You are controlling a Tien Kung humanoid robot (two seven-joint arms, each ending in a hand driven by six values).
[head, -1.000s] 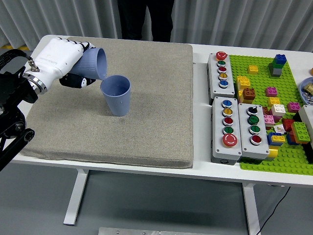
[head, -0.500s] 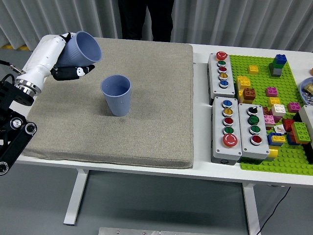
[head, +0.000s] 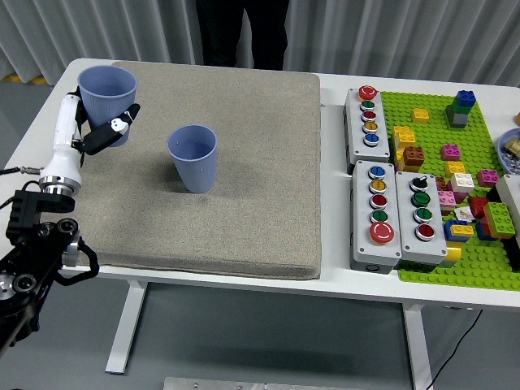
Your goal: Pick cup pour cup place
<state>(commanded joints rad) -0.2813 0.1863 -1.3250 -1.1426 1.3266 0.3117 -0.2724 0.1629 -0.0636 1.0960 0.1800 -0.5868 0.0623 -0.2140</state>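
Two blue plastic cups show in the head view. One cup [head: 192, 158] stands upright near the middle-left of the grey mat [head: 244, 203]. The other cup [head: 107, 92] is upright at the mat's far left, held in my left hand [head: 93, 126]. That hand's white palm and black fingers wrap the cup's lower side from the left. The held cup is well apart from the standing cup, to its upper left. Its base is clear of the mat.
Three grey button boxes [head: 370, 115] with coloured buttons lie right of the mat. A green baseplate [head: 455, 179] with several loose bricks fills the far right. A person in dark clothes [head: 241, 32] stands at the table's far side.
My left hand has turned the held cup from tilted over the standing cup back to upright. This turn has swung the cup left, away from the standing cup.
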